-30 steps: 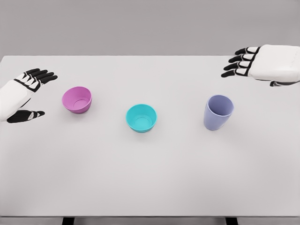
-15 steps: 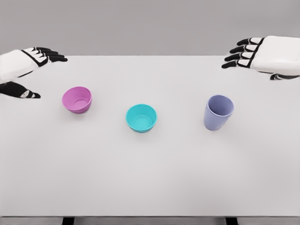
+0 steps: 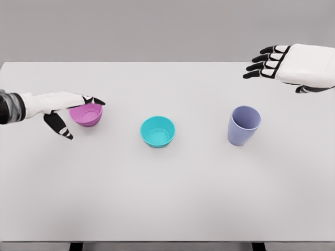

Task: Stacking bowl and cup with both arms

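The table was plain white against a flat grey backdrop, and on it stood three solid-coloured vessels — a pink bowl at the left, a teal bowl at centre, a lavender cup at the right. Both hands — the left hand at mid-left, the right hand at upper right — were white with black fingers.

table: white, flat top; I see it fill most of my head view, dark legs poking out at the bottom edge
pink bowl: on the table, left side, upright, opening up
teal bowl: on the table near the middle, upright, apart from the pink one
purple cup: on the table, right side, upright, well apart from both bowls
contents: can't see anything inside any of them
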You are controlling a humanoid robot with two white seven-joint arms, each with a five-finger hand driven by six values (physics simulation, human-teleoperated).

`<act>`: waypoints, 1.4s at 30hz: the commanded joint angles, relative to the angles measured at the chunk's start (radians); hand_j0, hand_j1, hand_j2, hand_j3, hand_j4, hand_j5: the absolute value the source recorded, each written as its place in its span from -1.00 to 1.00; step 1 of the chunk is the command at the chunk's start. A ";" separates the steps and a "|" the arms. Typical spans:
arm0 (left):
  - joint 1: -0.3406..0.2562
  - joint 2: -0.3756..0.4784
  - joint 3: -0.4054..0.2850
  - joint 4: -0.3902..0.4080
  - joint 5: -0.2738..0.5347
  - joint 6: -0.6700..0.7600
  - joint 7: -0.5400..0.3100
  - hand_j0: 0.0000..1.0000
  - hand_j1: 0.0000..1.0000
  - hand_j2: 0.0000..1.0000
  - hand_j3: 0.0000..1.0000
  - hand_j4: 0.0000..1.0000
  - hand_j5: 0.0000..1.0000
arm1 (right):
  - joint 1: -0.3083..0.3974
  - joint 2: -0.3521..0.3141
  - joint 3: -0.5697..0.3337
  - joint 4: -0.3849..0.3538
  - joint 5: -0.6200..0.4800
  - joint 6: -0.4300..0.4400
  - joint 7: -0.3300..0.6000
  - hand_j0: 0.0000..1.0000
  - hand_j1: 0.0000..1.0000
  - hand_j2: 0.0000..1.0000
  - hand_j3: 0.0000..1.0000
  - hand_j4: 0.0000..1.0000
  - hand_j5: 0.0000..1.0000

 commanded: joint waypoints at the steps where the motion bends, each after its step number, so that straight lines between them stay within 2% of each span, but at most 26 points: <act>1: 0.000 0.001 -0.033 0.021 0.003 0.003 0.000 1.00 1.00 1.00 1.00 1.00 1.00 | 0.000 0.001 -0.001 0.000 -0.003 0.003 -0.001 1.00 1.00 1.00 1.00 1.00 1.00; 4: -0.021 -0.004 -0.041 0.029 -0.003 0.000 0.000 1.00 1.00 1.00 1.00 1.00 1.00 | 0.003 -0.001 -0.006 0.000 -0.003 0.003 -0.001 1.00 1.00 1.00 1.00 1.00 1.00; 8: -0.037 -0.005 -0.042 0.027 -0.102 -0.080 0.000 1.00 1.00 1.00 1.00 1.00 1.00 | 0.012 0.001 -0.006 0.001 -0.003 0.003 -0.001 1.00 1.00 1.00 1.00 1.00 1.00; 13: -0.075 -0.013 -0.042 0.058 -0.135 -0.101 0.000 1.00 1.00 1.00 1.00 1.00 1.00 | 0.012 0.006 -0.006 0.003 -0.003 0.003 -0.001 1.00 1.00 1.00 1.00 1.00 1.00; 16: -0.098 -0.094 -0.046 0.154 -0.165 -0.101 0.000 1.00 1.00 1.00 1.00 1.00 1.00 | 0.012 0.007 -0.006 0.003 -0.003 0.003 -0.001 1.00 1.00 1.00 1.00 1.00 1.00; 19: -0.149 -0.114 -0.115 0.200 -0.165 -0.103 0.000 1.00 1.00 1.00 1.00 1.00 1.00 | 0.012 0.012 -0.006 0.003 -0.003 0.003 -0.001 1.00 1.00 1.00 1.00 1.00 1.00; 30: -0.152 -0.127 -0.131 0.214 -0.167 -0.107 0.000 1.00 1.00 1.00 1.00 1.00 1.00 | 0.012 0.012 -0.006 0.004 -0.003 0.003 -0.001 1.00 1.00 1.00 1.00 1.00 1.00; 42: -0.153 -0.157 -0.142 0.268 -0.187 -0.107 0.000 1.00 1.00 1.00 1.00 1.00 1.00 | 0.014 0.021 -0.006 0.007 -0.003 0.003 -0.001 1.00 1.00 1.00 1.00 1.00 1.00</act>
